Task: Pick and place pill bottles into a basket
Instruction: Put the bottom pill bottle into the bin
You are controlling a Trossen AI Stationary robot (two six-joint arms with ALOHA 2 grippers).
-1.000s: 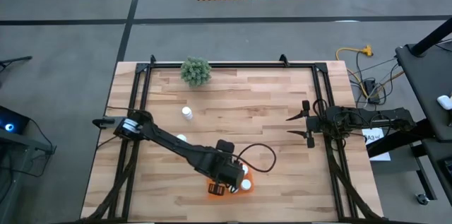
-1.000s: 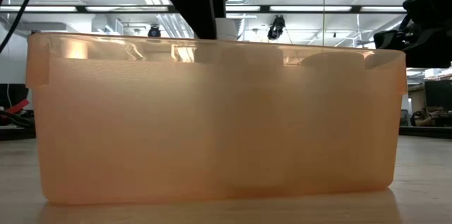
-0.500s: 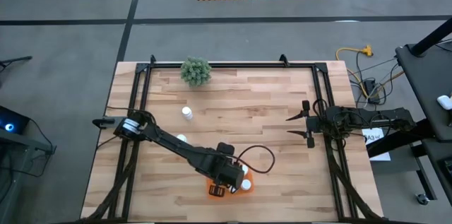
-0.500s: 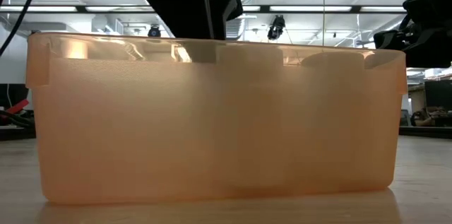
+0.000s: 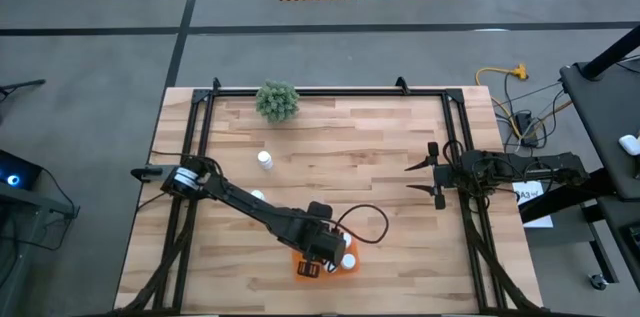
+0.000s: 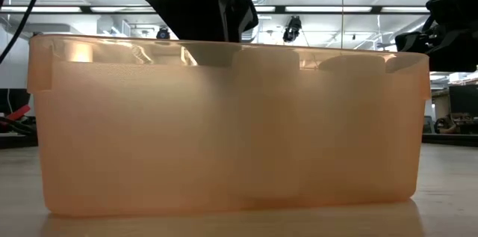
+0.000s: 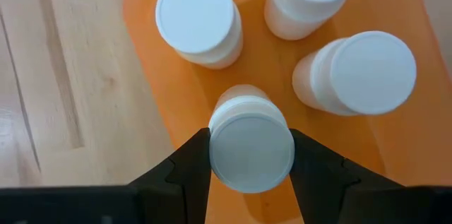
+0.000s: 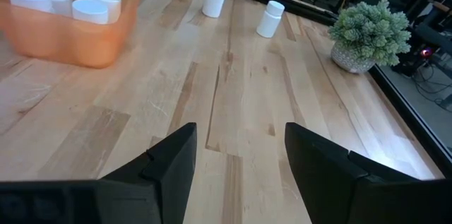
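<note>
Counter (image 5: pixel 350 167), left to right: two pill bottles loose on the left half, one (image 5: pixel 264 160) upright near the plant (image 5: pixel 277 100), the other (image 5: pixel 257 196) just beside the left arm. Next, left claw (image 7: pixel 251 157) over the orange basket (image 7: pixel 395 139), clamped on an upright bottle (image 7: pixel 251 146), axis vertical, straight above the basket floor among three more bottles. Far right, right claw (image 8: pixel 240 157) part open, empty, well apart

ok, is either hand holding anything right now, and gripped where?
The left hand grips a small white cylindrical pill bottle by the sides of its round cap, over the orange plastic basket. The right hand is open, holding nothing.
</note>
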